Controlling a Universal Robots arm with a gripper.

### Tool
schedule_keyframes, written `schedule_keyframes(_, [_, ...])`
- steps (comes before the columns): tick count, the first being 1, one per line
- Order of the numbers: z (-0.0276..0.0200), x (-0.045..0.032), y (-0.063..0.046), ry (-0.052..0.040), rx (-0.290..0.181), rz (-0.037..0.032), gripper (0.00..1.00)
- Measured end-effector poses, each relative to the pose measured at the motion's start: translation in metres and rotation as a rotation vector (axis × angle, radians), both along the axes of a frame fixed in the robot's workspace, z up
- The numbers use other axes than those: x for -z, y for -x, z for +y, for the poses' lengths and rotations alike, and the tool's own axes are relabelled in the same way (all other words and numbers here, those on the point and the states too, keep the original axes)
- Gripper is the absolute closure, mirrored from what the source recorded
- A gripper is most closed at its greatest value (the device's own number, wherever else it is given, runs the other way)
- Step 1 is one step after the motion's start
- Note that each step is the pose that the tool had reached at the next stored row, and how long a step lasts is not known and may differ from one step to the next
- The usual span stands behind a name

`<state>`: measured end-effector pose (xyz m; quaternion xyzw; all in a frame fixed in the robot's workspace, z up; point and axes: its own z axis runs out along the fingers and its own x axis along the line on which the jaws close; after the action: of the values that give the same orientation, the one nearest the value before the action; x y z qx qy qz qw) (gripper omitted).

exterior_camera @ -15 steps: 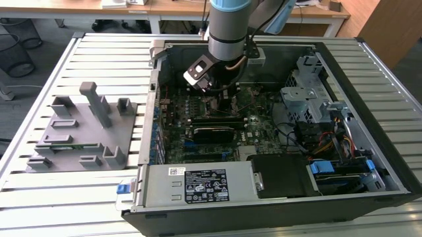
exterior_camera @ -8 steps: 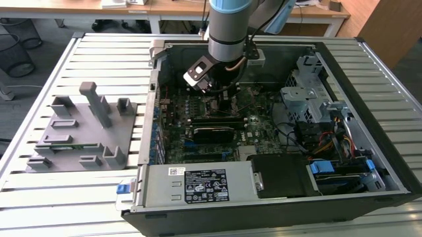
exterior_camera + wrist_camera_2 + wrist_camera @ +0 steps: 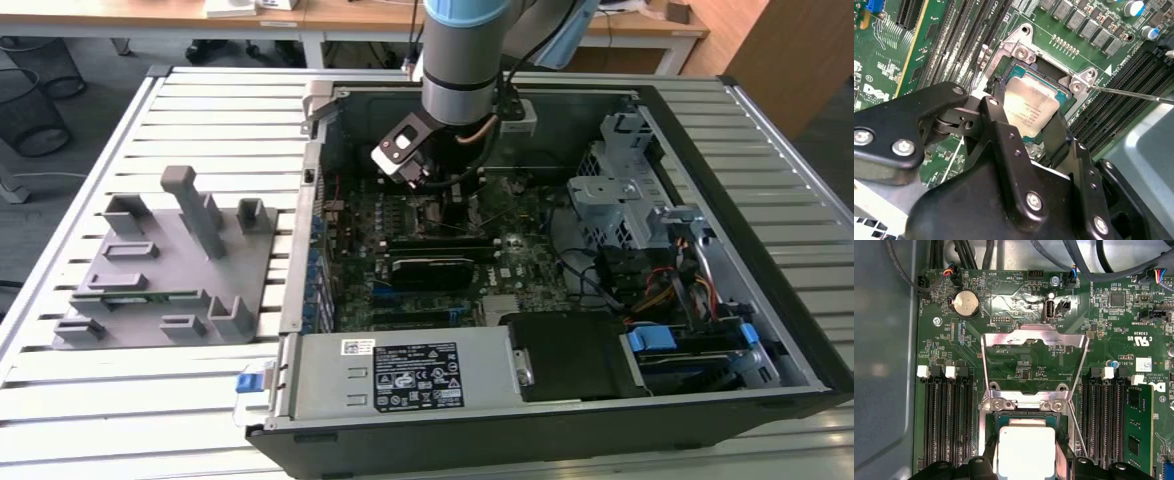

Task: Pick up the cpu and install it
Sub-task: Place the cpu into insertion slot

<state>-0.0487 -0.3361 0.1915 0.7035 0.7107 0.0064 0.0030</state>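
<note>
The cpu (image 3: 1029,107), a flat square chip with a silver-grey top, lies level in the open black socket (image 3: 1066,102) on the green motherboard (image 3: 427,250). In the first wrist view the cpu (image 3: 1026,447) shows between two black fingers (image 3: 988,462). My gripper (image 3: 1026,112) reaches down into the computer case (image 3: 747,180), and its fingers stand open at opposite edges of the chip. In the exterior view the gripper (image 3: 451,200) hangs over the board's middle under the arm.
The socket's metal load plate (image 3: 1034,340) stands flipped open, and its thin lever (image 3: 1134,93) sticks out sideways. Memory slots (image 3: 946,420) flank the socket; one holds a green stick (image 3: 1136,425). A grey fixture tray (image 3: 160,270) lies at the exterior view's left.
</note>
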Motion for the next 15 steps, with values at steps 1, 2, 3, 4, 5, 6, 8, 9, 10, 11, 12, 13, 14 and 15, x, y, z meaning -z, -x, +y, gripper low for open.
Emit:
schedule_keyframes(1, [0.0,0.0,0.0,0.0,0.0,0.0,0.46])
schedule_keyframes(2, [0.0,0.0,0.0,0.0,0.0,0.0,0.46])
schedule_keyframes(3, [0.0004,0.0005,-0.0001,-0.0027,0.0,-0.0008,0.46])
schedule_keyframes(4, [0.0006,0.0009,-0.0003,-0.0029,0.0,-0.0013,0.45])
schedule_keyframes(5, [0.0004,0.0007,-0.0002,-0.0018,0.0,-0.001,0.45])
schedule_keyframes(6, [0.0001,0.0002,0.0,-0.0005,0.0,-0.0003,0.38])
schedule_keyframes(8, [0.0,-0.0006,0.0,0.0001,0.0,0.0001,0.38])
schedule_keyframes(9, [0.0,-0.0012,0.0,-0.0001,0.0,0.0,0.38])
schedule_keyframes(10, [0.0001,-0.0014,0.0,-0.0002,0.0,-0.0001,0.38])
schedule_keyframes(11, [0.0001,-0.0015,0.0,-0.0003,0.0,-0.0002,0.38])
schedule_keyframes(12, [0.0,-0.0017,0.0,-0.0003,0.0,-0.0001,0.38])
schedule_keyframes(13, [0.0,-0.0025,0.0,0.0,0.0,0.0001,0.38])
schedule_keyframes(14, [0.0,-0.0035,0.0,0.0001,0.0,0.0001,0.38])
schedule_keyframes(15, [0.0,-0.004,0.0,-0.0001,0.0,0.0,0.38])
